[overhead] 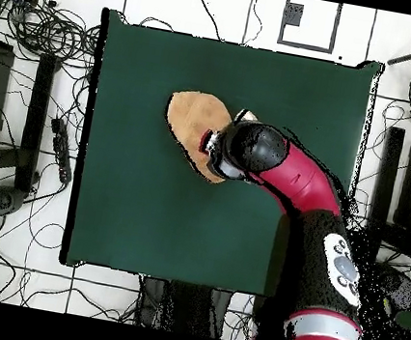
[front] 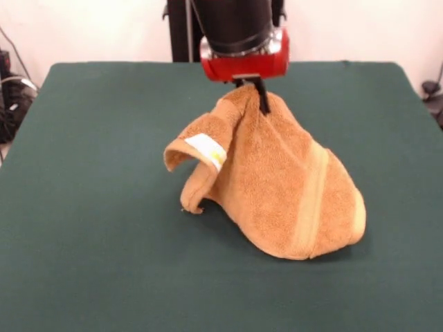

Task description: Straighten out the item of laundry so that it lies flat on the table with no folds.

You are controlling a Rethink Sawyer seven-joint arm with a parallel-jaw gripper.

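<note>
Claw clamped on peak of small golden-orange terry-cloth towel, lifted tent-like, lower edge resting on dark green cloth-covered surface; white label on curled flap.

Towel raised in a peak over the middle of the table, pinched at the top by the gripper coming down from above. Lower edge resting on the table toward the front view's right; label on a flap hanging at the left, clear of the surface. From overhead, towel beside the arm, partly under it, near the table's centre.
</note>
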